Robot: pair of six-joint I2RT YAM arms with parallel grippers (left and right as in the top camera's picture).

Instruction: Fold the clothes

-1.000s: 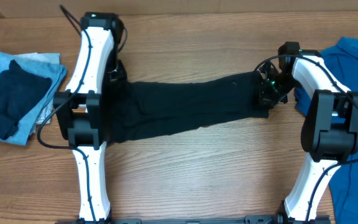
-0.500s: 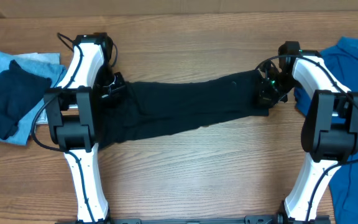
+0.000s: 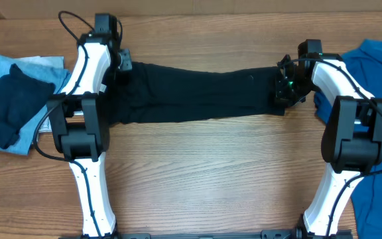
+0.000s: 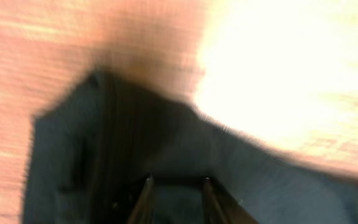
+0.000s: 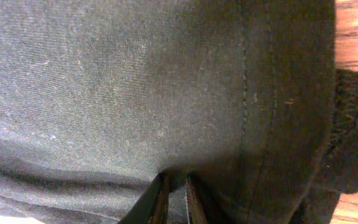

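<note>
A black garment [image 3: 197,96] lies stretched in a long band across the wooden table between my two arms. My left gripper [image 3: 119,61] is opening on its left end at the far side; in the blurred left wrist view the black cloth [image 4: 166,155] sits between the fingers [image 4: 176,182]. My right gripper [image 3: 284,86] is shut on the garment's right end; the right wrist view shows the fingers [image 5: 176,180] pinching the black fabric [image 5: 135,93], with a seam running down at the right.
A pile of folded clothes, dark navy on light blue [image 3: 15,99], lies at the left edge. A blue shirt [image 3: 377,73] lies at the right edge, partly under my right arm. Bare wood table [image 3: 211,179] lies in front of the garment.
My left gripper has moved toward the far edge of the table, pulling the garment's left end up. The cloth went from a slanted band to a straighter, level one. The right arm barely moved.
</note>
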